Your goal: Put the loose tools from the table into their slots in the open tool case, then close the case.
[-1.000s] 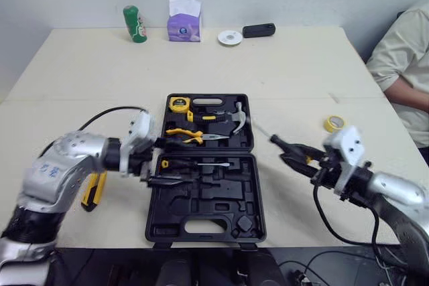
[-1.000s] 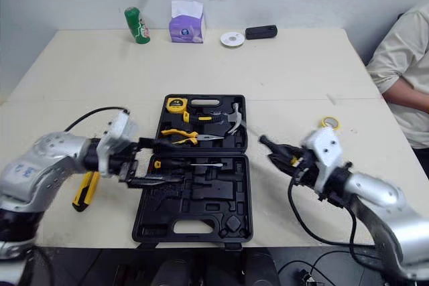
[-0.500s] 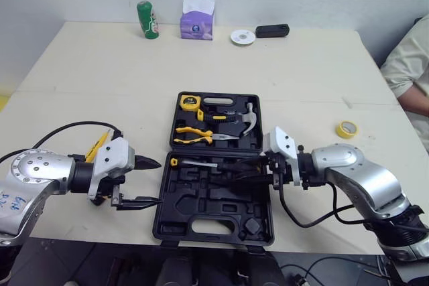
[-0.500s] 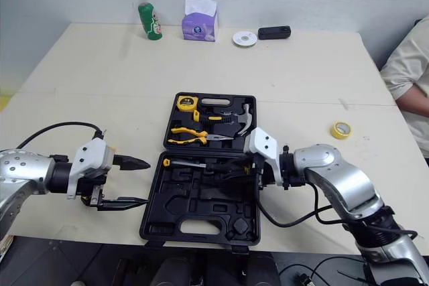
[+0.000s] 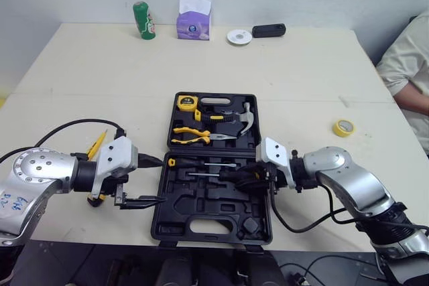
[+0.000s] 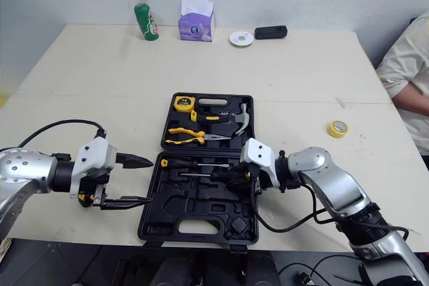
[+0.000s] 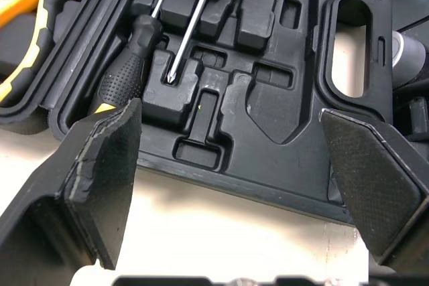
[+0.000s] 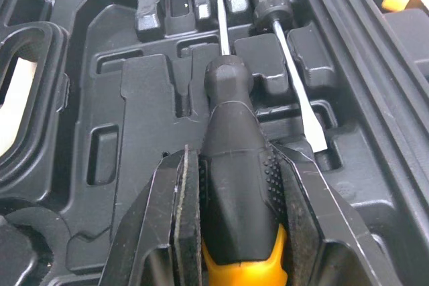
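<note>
Pale beige table (image 5: 301,78) against a plain wall, with an open black tool case (image 5: 211,216) lying flat at its near-centre. In the far half of the case sit a tape measure (image 5: 187,103), pliers (image 5: 191,137) and a hammer (image 5: 244,120). Your right gripper (image 8: 234,165) is clamped on the black-and-yellow handle of a screwdriver (image 5: 228,175), whose shaft lies low over the near tray, just beside a second screwdriver (image 5: 198,163) already in its slot. From the right wrist view the shaft seems lined up with its groove, but you cannot tell whether the handle is pressed home. If you let go early, it may ride proud and stop the lid closing. If you push down hard, the fingers (image 8: 184,199) may wedge against the moulded ribs, or the case may slide, because nothing braces it. Your left gripper (image 5: 161,180) hangs spread wide and empty just off the case's left edge, touching nothing. A yellow-handled tool (image 5: 97,144) lies on the table behind that arm, near its cable (image 5: 80,125), which could drag it when you reach.
</note>
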